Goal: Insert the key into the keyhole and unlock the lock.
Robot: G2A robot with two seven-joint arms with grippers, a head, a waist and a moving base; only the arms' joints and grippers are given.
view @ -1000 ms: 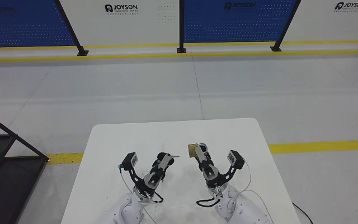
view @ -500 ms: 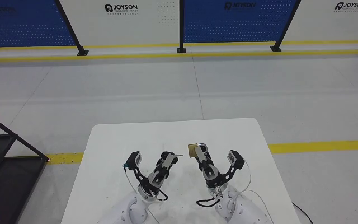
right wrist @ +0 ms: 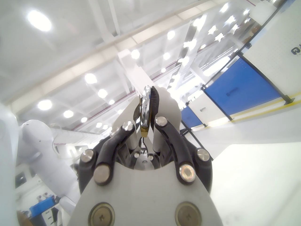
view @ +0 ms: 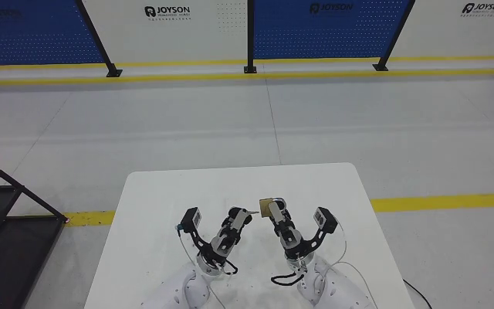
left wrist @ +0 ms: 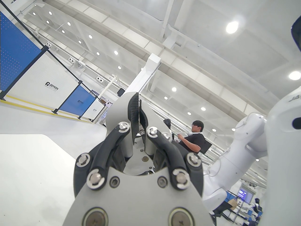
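Now left fingers (view: 241, 219) and key (view: 251, 212) nearer lock (view: 267, 207), right fingers (view: 279, 215) unmoved

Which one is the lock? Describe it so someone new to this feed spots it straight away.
On the white table, look near the middle, where the two arms' tips nearly meet. The lock is the small brass-coloured block with a shiny metal shackle, pinched in the right gripper; the left gripper facing it holds only a thin key.
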